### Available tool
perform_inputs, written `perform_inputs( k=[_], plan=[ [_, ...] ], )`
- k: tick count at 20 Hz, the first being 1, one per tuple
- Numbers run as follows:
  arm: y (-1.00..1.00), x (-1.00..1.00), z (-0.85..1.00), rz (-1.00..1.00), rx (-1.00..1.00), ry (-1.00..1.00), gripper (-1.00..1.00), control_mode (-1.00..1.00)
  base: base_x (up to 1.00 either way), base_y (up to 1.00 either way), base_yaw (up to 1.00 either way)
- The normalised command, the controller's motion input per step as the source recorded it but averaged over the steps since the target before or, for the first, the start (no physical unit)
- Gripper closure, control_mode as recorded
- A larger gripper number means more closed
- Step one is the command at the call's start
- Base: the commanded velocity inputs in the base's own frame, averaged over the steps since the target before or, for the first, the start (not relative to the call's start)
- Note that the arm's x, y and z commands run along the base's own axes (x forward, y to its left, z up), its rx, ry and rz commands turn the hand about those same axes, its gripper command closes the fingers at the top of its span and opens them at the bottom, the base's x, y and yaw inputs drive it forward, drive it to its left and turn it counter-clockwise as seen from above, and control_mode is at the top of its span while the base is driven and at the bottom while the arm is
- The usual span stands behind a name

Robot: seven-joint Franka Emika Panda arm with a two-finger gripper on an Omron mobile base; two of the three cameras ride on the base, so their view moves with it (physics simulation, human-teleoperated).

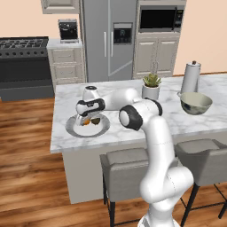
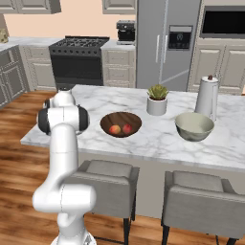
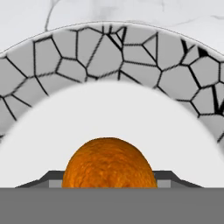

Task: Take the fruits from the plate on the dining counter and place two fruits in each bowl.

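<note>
My gripper (image 1: 87,119) is closed on one orange fruit (image 3: 109,162), low over the one plate (image 1: 103,127) on the counter's (image 1: 133,133) left end. One dark fruit (image 1: 95,120) sits beside it. Two fruits (image 2: 120,128) lie in the brown bowl (image 2: 120,119); the grey-green bowl (image 2: 194,127) sits farther right.

We can't see the gripper (image 1: 87,119) clearly from the left base view: the white hand sits over it, so how the jaws stand is hidden there. Under it, an orange fruit (image 1: 87,121) and a dark fruit (image 1: 95,120) peek out, both too small to tell more. The plate (image 1: 73,128) is partly covered by the hand, and in the hand view its rim runs off both sides. There the orange fruit's lower half is cut off at the bottom, fingertips (image 3: 52,178) barely showing beside it. In the right base view, the arm blocks the bench's (image 2: 158,136) left end, and two fruits in the brown bowl (image 2: 120,124) are tiny blobs.
</note>
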Motion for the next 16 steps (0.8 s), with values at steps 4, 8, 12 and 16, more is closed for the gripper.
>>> perform_inputs(
  k=[4, 8, 12, 16],
  plan=[
    [-0.24, -0.03, 0.76, -0.01, 0.00, 0.00, 1.00, -1.00, 0.00, 0.00, 0.00],
    [-0.43, -0.13, 0.81, -0.05, 0.00, 0.00, 1.00, -1.00, 0.00, 0.00, 0.00],
    [-0.70, -0.31, 0.44, -0.13, -0.01, -0.05, 1.00, -1.00, 0.00, 0.00, 0.00],
    [-0.86, -0.12, 0.38, -0.27, -0.02, -0.05, 1.00, -1.00, 0.00, 0.00, 0.00]
  ],
)
